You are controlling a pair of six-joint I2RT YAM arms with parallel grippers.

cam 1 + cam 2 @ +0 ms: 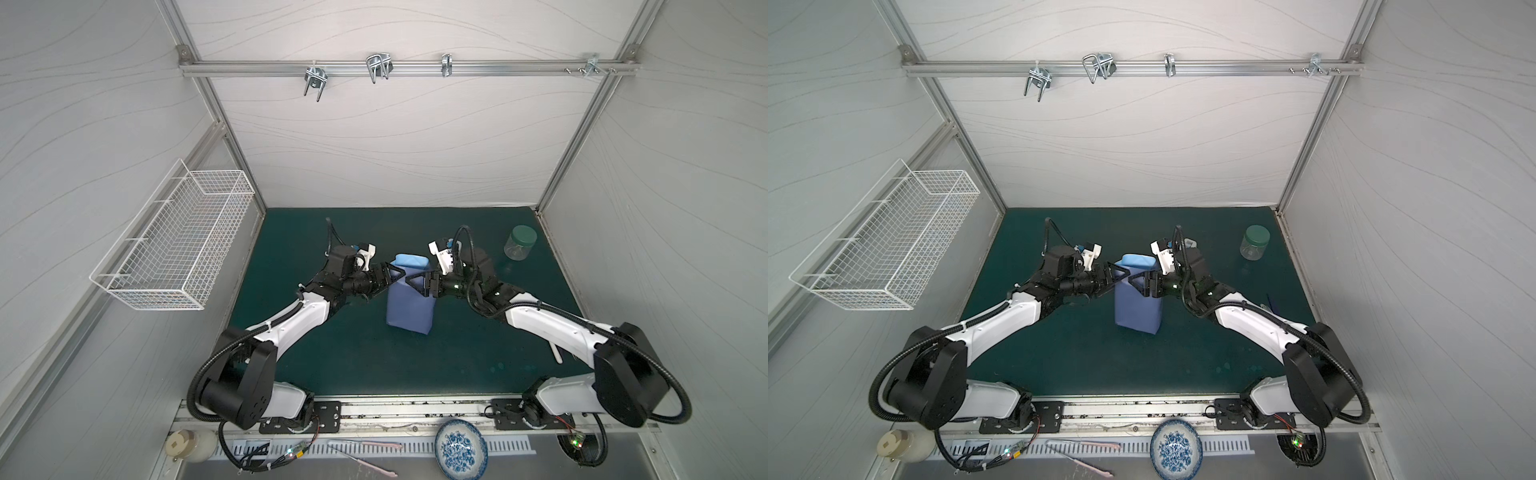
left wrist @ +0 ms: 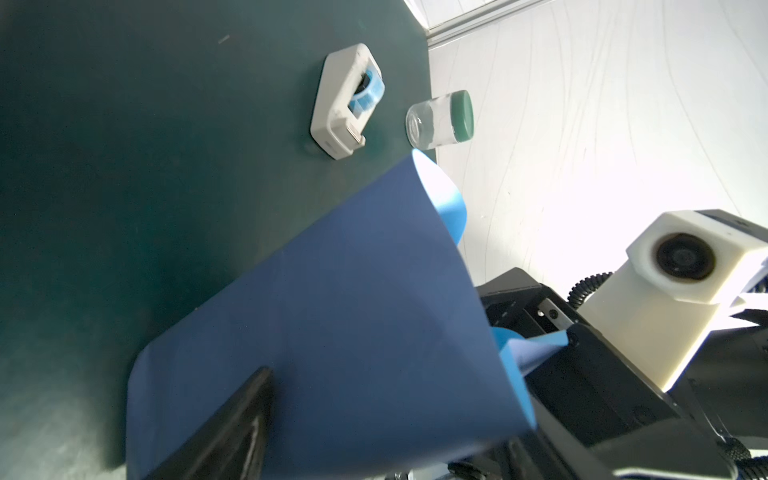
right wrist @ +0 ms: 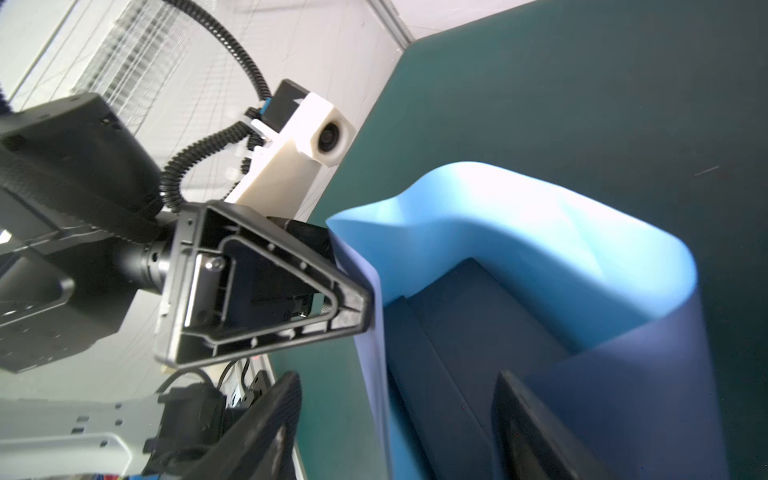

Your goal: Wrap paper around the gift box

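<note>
Paper (image 1: 409,309) is shown folded up around the box (image 3: 449,332) between left gripper (image 1: 395,277) and right gripper (image 1: 413,284), jaws apart on both; the flaps are judged next to be overlapped.

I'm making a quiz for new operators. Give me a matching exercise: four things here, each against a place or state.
Things:
1 paper
2 box
3 jar
4 bowl

Places or states:
A on the front ledge, off the mat
B far right of the mat
C standing up around the box
D inside the paper

Pairs: 1-C, 2-D, 3-B, 4-A
</note>
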